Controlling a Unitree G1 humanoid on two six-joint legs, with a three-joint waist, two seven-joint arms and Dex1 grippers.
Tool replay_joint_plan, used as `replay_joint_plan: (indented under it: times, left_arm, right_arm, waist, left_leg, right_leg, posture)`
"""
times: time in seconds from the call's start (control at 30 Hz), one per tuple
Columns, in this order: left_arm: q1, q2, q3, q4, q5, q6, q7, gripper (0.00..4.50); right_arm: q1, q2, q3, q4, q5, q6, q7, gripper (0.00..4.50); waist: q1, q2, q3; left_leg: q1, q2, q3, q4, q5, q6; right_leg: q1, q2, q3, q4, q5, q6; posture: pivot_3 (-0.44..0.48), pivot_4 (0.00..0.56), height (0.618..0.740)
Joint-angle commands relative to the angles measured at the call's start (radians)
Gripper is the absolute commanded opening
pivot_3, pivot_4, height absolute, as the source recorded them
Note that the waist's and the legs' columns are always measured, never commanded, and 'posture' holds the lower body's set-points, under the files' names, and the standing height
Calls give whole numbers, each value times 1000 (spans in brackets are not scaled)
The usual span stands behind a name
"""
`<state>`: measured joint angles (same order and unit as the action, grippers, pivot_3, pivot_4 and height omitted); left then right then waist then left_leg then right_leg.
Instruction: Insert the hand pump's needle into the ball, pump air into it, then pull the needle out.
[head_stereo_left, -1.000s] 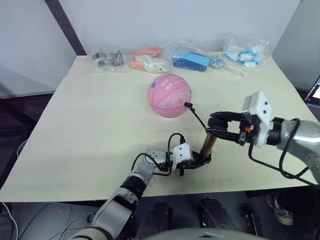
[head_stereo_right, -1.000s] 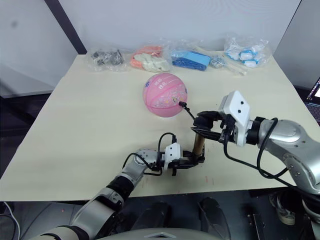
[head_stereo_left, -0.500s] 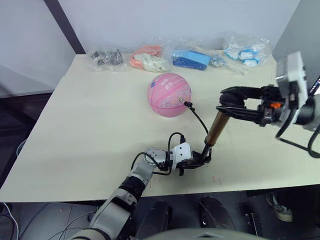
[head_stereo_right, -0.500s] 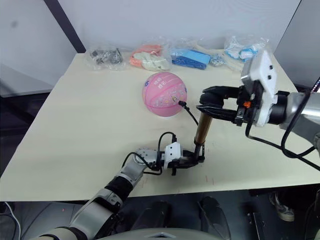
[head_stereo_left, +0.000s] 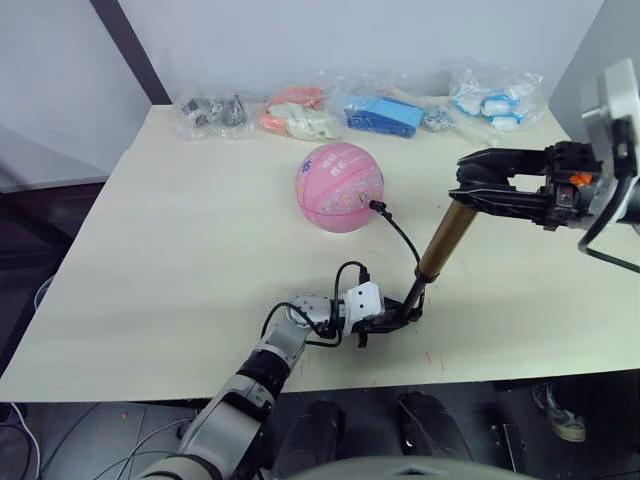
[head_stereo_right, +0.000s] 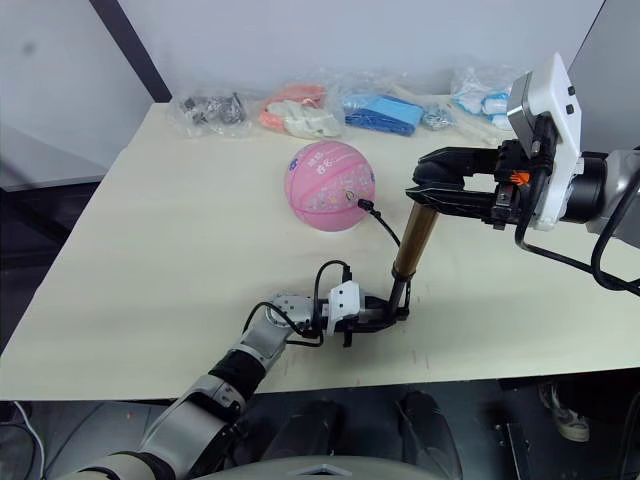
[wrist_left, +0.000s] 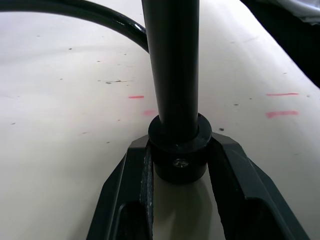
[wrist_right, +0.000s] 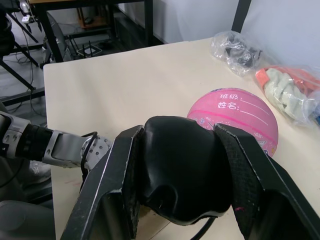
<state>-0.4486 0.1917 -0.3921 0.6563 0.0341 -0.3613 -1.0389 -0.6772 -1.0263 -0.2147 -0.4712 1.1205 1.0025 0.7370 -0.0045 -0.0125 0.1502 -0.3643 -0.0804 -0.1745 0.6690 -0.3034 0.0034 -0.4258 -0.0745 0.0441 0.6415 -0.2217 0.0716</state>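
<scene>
1. Pump (head_stereo_left: 445, 240) is standing tilted on the tabletop (head_stereo_left: 180, 230); its rigid barrel is sliding, so left jaws are pinching the base collar.
2. Right jaws are clamping the handle (wrist_right: 182, 172).
3. Ball (head_stereo_left: 340, 188), soft and prone to rolling, is resting mid-tabletop, needle (head_stereo_left: 374, 206) seated.

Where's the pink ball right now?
The ball sits mid-table toward the far side, just in front of the bagged items, with the pump's hose plugged into its near-right side.

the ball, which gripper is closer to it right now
Right. The right gripper holds the pump handle beside the ball; the left gripper clamps the pump's base near the table's front edge.
</scene>
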Motion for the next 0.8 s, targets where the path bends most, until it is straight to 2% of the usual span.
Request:
replay_joint_plan:
  times: [0.03, 0.23, 0.57, 0.8]
  left_arm:
    - [36, 27, -22, 84, 46, 16, -1, 1116]
    - [35, 28, -23, 93, 47, 6, 1, 1116]
    - [27, 27, -26, 112, 47, -2, 3, 1116]
    - [30, 27, -28, 115, 48, -10, 2, 1116]
  right_arm:
    - [-43, -8, -97, -11, 29, -40, -12, 1811]
    - [87, 39, -40, -108, -36, -78, -23, 1811]
    - [253, 97, 74, -202, -189, -187, -32, 1811]
    - [330, 157, 187, -220, -303, -248, -38, 1811]
  waist:
    - [2, 0, 0]
    - [11, -1, -1]
    - [9, -3, -3]
    - [8, -3, -4]
  left_leg:
    - [0, 0, 0, 0, 0, -1]
    - [-3, 0, 1, 0, 0, -1]
    - [11, 3, 2, 0, -2, 3]
    - [13, 4, 2, -1, -2, 3]
  right_leg:
    - [0, 0, 0, 0, 0, 0]
    - [-4, 0, 2, 0, 0, 0]
    - [9, 3, 1, 0, 0, 0]
    - [12, 3, 1, -1, 0, 0]
  posture:
    - [0, 150, 740]
    - [0, 150, 740]
    - [0, 150, 740]
    - [0, 150, 740]
